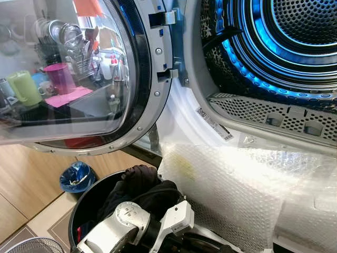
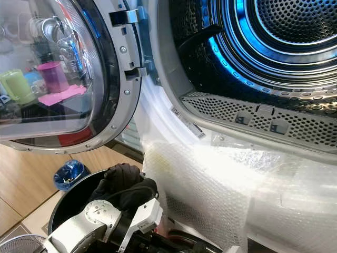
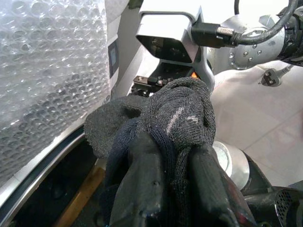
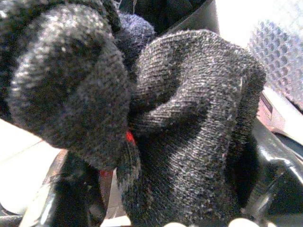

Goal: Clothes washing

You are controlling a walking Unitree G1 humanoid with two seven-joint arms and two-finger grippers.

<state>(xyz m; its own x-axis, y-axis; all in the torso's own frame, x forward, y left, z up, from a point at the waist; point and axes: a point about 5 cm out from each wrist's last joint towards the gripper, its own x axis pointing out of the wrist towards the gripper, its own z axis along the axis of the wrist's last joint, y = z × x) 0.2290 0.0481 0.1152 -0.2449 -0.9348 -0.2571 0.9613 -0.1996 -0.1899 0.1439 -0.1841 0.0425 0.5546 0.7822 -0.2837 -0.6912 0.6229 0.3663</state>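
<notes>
A dark grey knitted garment point(image 3: 182, 109) is bunched between the two black fingers point(image 3: 142, 189) of my left gripper point(image 3: 173, 146), which is shut on it. The same knit point(image 4: 189, 123) presses close against my right gripper point(image 4: 161, 203), whose white wrist camera point(image 3: 168, 40) faces the left one. In the eye views a silver arm point(image 1: 131, 226) reaches down over a black basket point(image 1: 79, 208) of dark clothes point(image 1: 139, 184). Above and to the right, the washer drum point(image 1: 295, 42) stands open and is lit blue.
The round glass door point(image 1: 79, 68) is swung open to the left, above the basket. Bubble wrap point(image 1: 237, 184) covers the machine's front below the opening. A small bin with a blue bag point(image 1: 76, 176) and a wire basket point(image 1: 37, 245) sit on the floor at left.
</notes>
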